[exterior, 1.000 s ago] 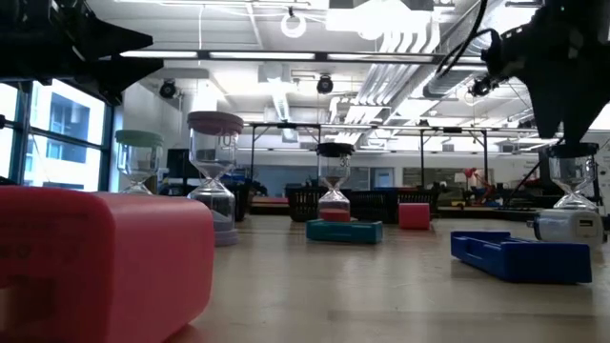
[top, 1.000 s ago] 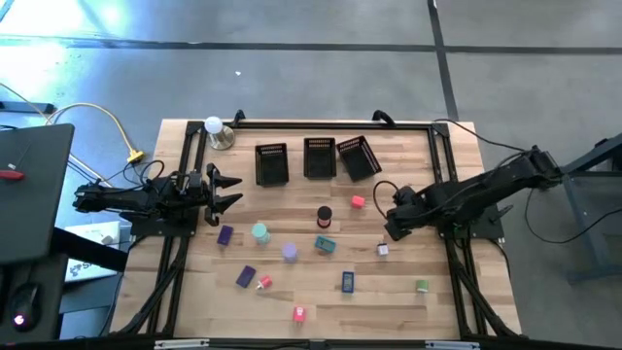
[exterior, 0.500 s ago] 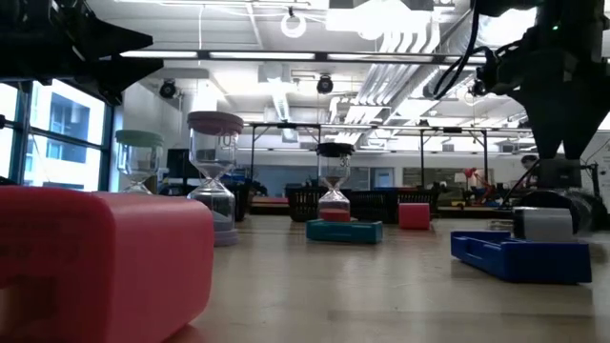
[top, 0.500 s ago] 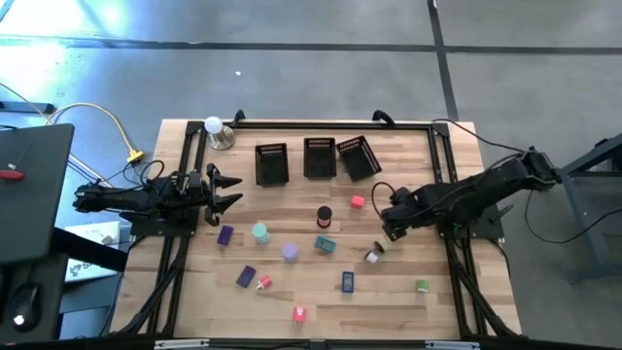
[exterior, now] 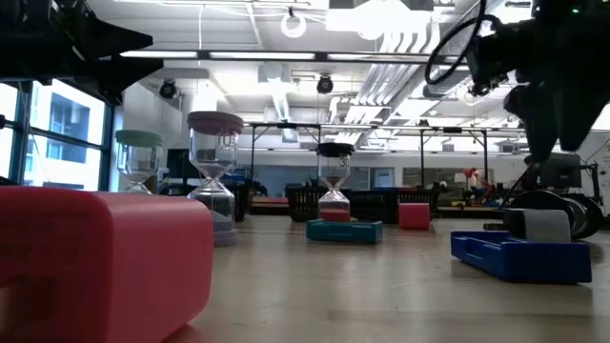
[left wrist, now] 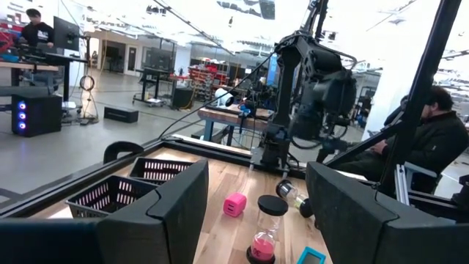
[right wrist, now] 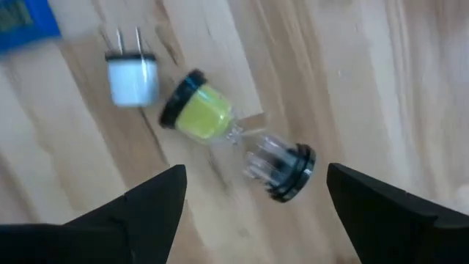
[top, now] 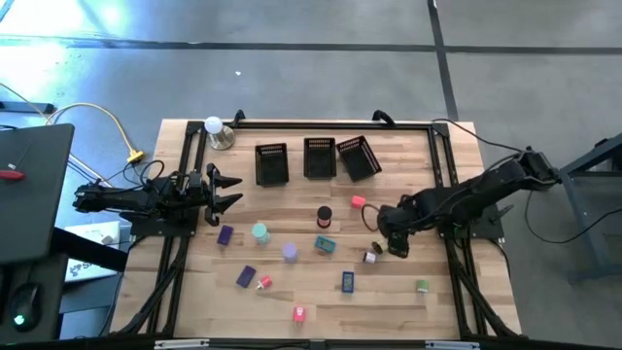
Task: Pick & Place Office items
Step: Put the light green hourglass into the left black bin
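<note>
My right gripper is open and points down over a small hourglass with yellow sand and black caps. The hourglass lies on its side on the wooden table, ahead of the two fingers and apart from them. It also shows in the high view. A white plug lies beside it. Several other small colourful pieces are scattered mid-table, among them a pink block, a blue piece and a green piece. My left gripper is open and empty at the table's left edge.
Three black mesh baskets stand in a row at the far side. A white ball on a metal base stands at the far left corner. A red-sand hourglass stands mid-table. A person sits beyond the table.
My right gripper has gone down and toward the table's left and near edges. The yellow hourglass, which stood upright, has tipped over and now lies on its side. The white plug has slid a little toward the left and near edges.
</note>
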`<state>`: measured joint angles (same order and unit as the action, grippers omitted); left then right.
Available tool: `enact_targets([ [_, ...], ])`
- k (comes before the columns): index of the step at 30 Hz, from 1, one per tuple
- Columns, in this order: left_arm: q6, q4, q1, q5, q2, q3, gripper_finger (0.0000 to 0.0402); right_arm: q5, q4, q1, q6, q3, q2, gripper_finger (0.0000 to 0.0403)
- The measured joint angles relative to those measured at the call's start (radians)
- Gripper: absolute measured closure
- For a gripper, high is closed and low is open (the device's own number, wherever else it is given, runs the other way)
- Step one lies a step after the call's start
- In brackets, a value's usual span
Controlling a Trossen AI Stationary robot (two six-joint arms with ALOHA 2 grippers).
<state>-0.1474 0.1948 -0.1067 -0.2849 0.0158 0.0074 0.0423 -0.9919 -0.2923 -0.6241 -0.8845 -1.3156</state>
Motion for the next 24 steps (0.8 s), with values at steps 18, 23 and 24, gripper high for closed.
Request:
enact_targets([
  [18, -0.003, 0.0, 0.0, -0.001, 0.0, 0.0, 0.0178, 0.089, 0.024, -0.104, 0.319, 0.001, -0.32, 0.0087],
  [23, -0.003, 0.0, 0.0, -0.005, 0.0, 0.0, 0.0178, 0.081, 0.032, -0.105, 0.364, -0.003, -0.386, 0.0125],
  [24, -0.003, 0.0, 0.0, -0.005, 0.0, 0.0, 0.0178, 0.08, 0.033, -0.105, 0.367, -0.004, -0.394, 0.0137],
])
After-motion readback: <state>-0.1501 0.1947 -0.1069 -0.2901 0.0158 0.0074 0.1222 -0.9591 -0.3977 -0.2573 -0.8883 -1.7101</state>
